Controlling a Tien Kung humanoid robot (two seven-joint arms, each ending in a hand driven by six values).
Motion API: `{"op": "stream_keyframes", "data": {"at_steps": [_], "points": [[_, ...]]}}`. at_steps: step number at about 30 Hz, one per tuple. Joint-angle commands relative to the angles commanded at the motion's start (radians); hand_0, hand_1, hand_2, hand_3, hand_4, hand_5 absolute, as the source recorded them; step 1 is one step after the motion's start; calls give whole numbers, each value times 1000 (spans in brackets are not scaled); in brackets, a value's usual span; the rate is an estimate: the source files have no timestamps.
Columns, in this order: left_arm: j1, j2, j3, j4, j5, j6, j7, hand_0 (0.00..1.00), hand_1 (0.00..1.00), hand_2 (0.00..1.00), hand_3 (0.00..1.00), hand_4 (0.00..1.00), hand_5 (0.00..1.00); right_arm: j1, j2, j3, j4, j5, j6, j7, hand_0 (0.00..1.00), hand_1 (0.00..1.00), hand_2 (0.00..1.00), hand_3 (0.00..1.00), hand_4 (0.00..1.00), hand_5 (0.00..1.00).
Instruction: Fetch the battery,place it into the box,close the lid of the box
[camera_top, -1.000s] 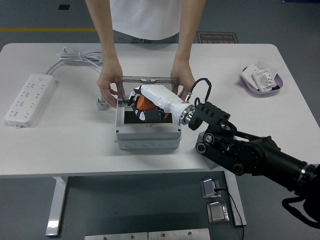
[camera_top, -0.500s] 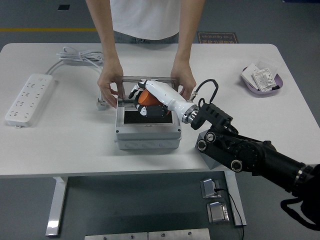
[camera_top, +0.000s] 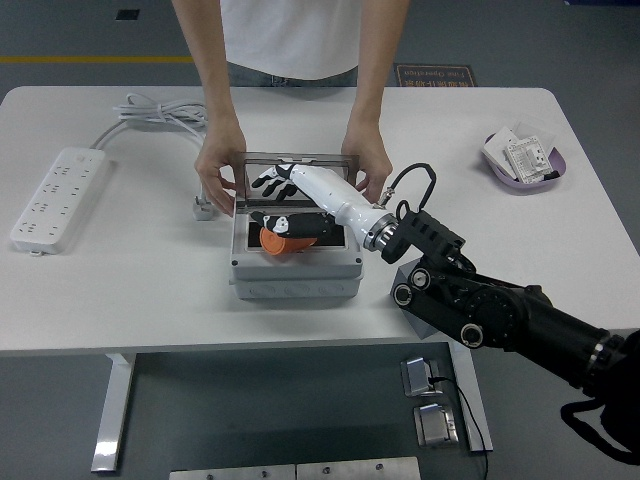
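An orange battery (camera_top: 277, 240) lies inside the open grey box (camera_top: 295, 276) at mid-table. My right hand (camera_top: 272, 180), white with black fingertips, hovers above the box's far side by the raised lid (camera_top: 296, 158). Its fingers are spread and hold nothing. The black right arm (camera_top: 500, 312) reaches in from the lower right. A person at the far side holds the lid upright, one hand (camera_top: 216, 165) on its left edge and the other hand (camera_top: 366, 162) on its right edge. The left arm is out of view.
A white power strip (camera_top: 55, 198) lies at the left, its cable (camera_top: 160, 110) coiled toward the back. A small grey part (camera_top: 203, 208) sits left of the box. A purple dish (camera_top: 523, 160) with white items stands at the back right.
My right hand let go of the orange battery, which now lies in the box. The hand opened and stayed over the box. The person's hands stayed on the lid.
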Motion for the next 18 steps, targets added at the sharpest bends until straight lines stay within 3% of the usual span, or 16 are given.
{"op": "stream_keyframes", "data": {"at_steps": [6, 13, 14, 18], "points": [[3, -2, -6, 0, -1, 0, 0, 650, 705, 662, 646, 705, 248, -17, -54, 30, 102, 6, 30, -34, 627, 538, 640, 724, 711, 472], [6, -4, -12, 0, -6, 0, -1, 650, 705, 660, 645, 702, 241, -16, -178, 139, 283, 58, 135, -117, 624, 529, 629, 694, 714, 472], [6, -3, -12, 0, -6, 0, -2, 649, 705, 660, 645, 702, 239, -13, -192, 153, 307, 67, 145, -126, 623, 513, 620, 655, 720, 479], [6, -1, -8, -1, -12, 0, -2, 649, 705, 660, 645, 702, 239, 11, -231, 203, 395, 112, 183, -149, 623, 513, 620, 655, 720, 479]]}}
